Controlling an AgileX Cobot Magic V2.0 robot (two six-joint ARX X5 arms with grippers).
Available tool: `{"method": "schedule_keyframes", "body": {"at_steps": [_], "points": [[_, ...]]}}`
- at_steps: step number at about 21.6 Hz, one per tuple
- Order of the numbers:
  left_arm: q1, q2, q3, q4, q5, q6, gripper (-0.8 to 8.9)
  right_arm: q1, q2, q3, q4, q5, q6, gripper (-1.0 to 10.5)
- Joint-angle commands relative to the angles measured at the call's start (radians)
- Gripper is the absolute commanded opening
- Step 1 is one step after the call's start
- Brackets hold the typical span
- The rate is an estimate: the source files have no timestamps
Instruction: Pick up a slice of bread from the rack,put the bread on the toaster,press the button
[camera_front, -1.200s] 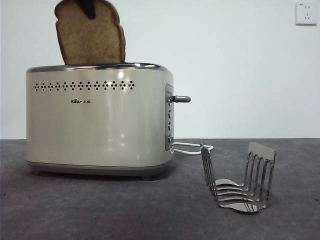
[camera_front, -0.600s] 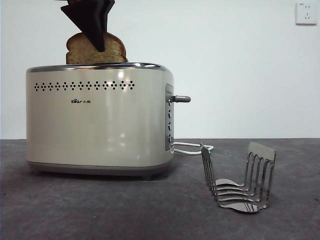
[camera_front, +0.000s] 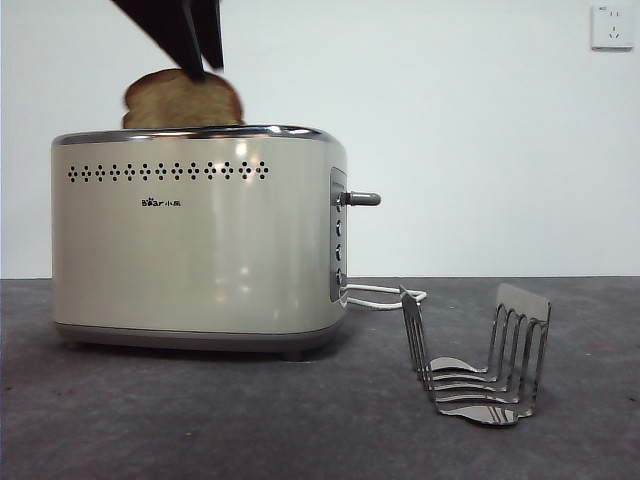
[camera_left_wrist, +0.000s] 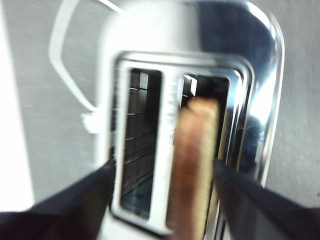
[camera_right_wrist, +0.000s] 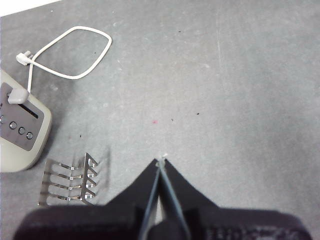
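The slice of bread (camera_front: 183, 100) stands in a slot of the cream toaster (camera_front: 200, 245), with only its rounded brown top above the chrome rim. My left gripper (camera_front: 205, 62) hangs just above it, open and empty. In the left wrist view the bread (camera_left_wrist: 194, 160) sits in one slot between my spread jaws, and the other slot is empty. The silver rack (camera_front: 475, 360) stands empty to the toaster's right. My right gripper (camera_right_wrist: 161, 163) is shut and empty above the grey table, with the rack (camera_right_wrist: 70, 182) off to one side.
The toaster's grey lever (camera_front: 362, 198) sticks out of its right end and is up. A white cable (camera_front: 385, 295) loops on the table behind the rack. A wall socket (camera_front: 611, 27) is at the upper right.
The bread has sunk from mostly above the toaster deep into its slot. My left gripper has let go of it.
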Motion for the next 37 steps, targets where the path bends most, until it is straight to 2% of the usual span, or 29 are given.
{"method": "schedule_keyframes", "body": {"at_steps": [1,4,6,7,8,9,11,12,13,15,17,19,21,25,28,37], "points": [[0.003,-0.076,-0.005,0.012,0.013,-0.071,3.5,0.0,0.002,0.002,0.014,0.003,-0.013,0.0],[0.002,-0.183,-0.005,0.047,0.012,-0.185,3.45,0.0,0.032,0.002,0.015,-0.017,-0.044,0.0],[0.0,-0.257,-0.005,0.052,0.012,-0.337,3.38,0.0,0.068,0.002,0.014,-0.087,-0.088,0.0],[-0.002,-0.296,-0.005,0.039,0.012,-0.473,2.8,0.0,0.095,0.002,0.02,-0.136,-0.09,0.0],[-0.005,-0.323,-0.003,0.011,0.013,-0.583,1.71,0.0,0.121,0.002,0.029,-0.187,-0.09,0.0],[-0.006,-0.355,-0.003,-0.034,0.012,-0.677,0.17,0.0,0.157,0.002,0.045,-0.27,-0.089,0.0],[-0.006,-0.401,-0.003,-0.108,0.013,-0.844,-0.06,0.001,0.233,0.002,0.135,-0.463,-0.076,0.0],[-0.006,-0.416,-0.003,-0.139,0.013,-0.914,-0.06,0.001,0.272,0.002,0.196,-0.554,-0.046,0.0],[-0.006,-0.431,-0.004,-0.158,0.012,-0.972,-0.05,0.001,0.319,0.002,0.283,-0.653,0.018,0.0],[-0.005,-0.466,-0.003,-0.158,0.018,-1.07,-0.05,0.009,0.423,0.002,0.455,-0.78,0.169,0.0],[-0.005,-0.495,-0.003,-0.158,0.062,-1.107,-0.05,0.022,0.536,0.002,0.601,-0.878,0.275,-0.1],[-0.006,-0.52,-0.006,-0.159,0.122,-1.13,-0.05,0.054,0.651,0.002,0.718,-0.949,0.336,-0.1],[-0.006,-0.56,-0.032,-0.159,0.169,-1.13,-0.05,0.121,0.753,0.002,0.805,-0.943,0.358,-0.1],[-0.005,-0.621,-0.105,-0.159,0.167,-1.13,-0.05,0.201,0.87,0.002,0.895,-0.936,0.359,-0.1],[-0.005,-0.66,-0.182,-0.159,0.162,-1.13,-0.05,0.256,0.945,0.002,0.957,-0.883,0.376,-0.1],[-0.005,-0.752,-0.349,-0.159,0.161,-1.151,-0.05,0.303,1.102,0.003,1.058,-0.806,0.43,-0.1]]}}
